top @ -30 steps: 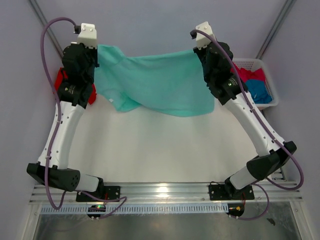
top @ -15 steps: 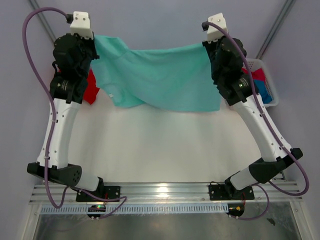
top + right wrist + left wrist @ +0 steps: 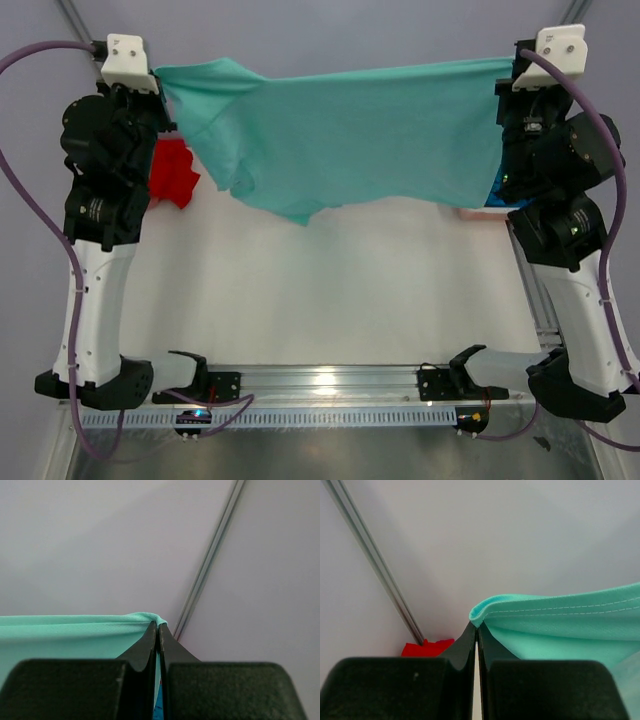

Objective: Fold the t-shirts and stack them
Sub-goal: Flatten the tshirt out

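Only the top cam shows the whole situation. The mint-teal t-shirt [image 3: 350,130] hangs in the air, stretched wide btw. the two raised arms above the table [image 3: 320,300]. Its upper edge is almost straight and the lower part sags, w/ a point of cloth hanging at lower left. The left gripper [image 3: 160,78] has one upper corner and the right gripper [image 3: 505,75] has the other. The fingers themselves are hard to see from there.

The wrist cams give this detail. Each one shows its two black fingers pressed together, no gap, w/ the hemmed corner of the teal cloth pinched at the tips. The left wrist cam also sees a bit of the red t-shirt [image 3: 427,648] and a metal rail [image 3: 375,565] on the wall. The right wrist cam sees a metal profile [image 3: 210,565] in the corner.

Count:
- 2 arms and 2 grippers, both clamped on the same shirt.
- 1 mint-teal shirt, in the air.
- 1 red shirt, crumpled on the table at far left, beside the left arm.
- 1 small blue cloth [image 3: 495,197] by the right arm, mostly hidden behind the arm.
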